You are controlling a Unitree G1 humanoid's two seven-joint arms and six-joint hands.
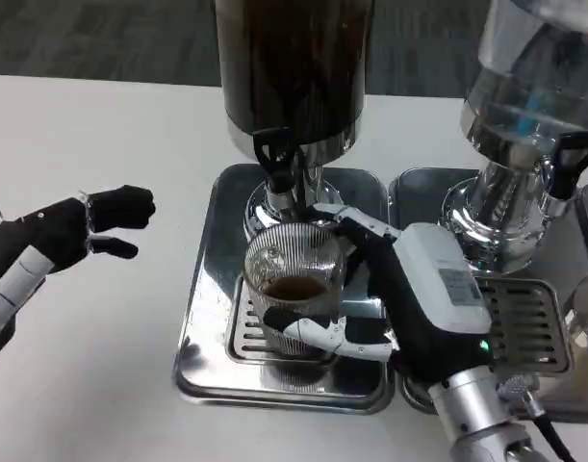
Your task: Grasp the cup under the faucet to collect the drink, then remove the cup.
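A ribbed clear glass cup (292,279) stands on the drip grate under the black faucet (276,159) of the dark drink dispenser (294,67). A little brown liquid lies in the cup. My right hand (399,294) grips the cup from its right side, with fingers around the back rim and thumb across the lower front. My left hand (77,236) hovers over the bare table to the left, fingers loosely curled, holding nothing.
The silver drip tray (207,308) sits under the dark dispenser. A second dispenser (529,106) with clear liquid stands at the right on its own tray and grate (524,322). White table (91,135) spreads to the left.
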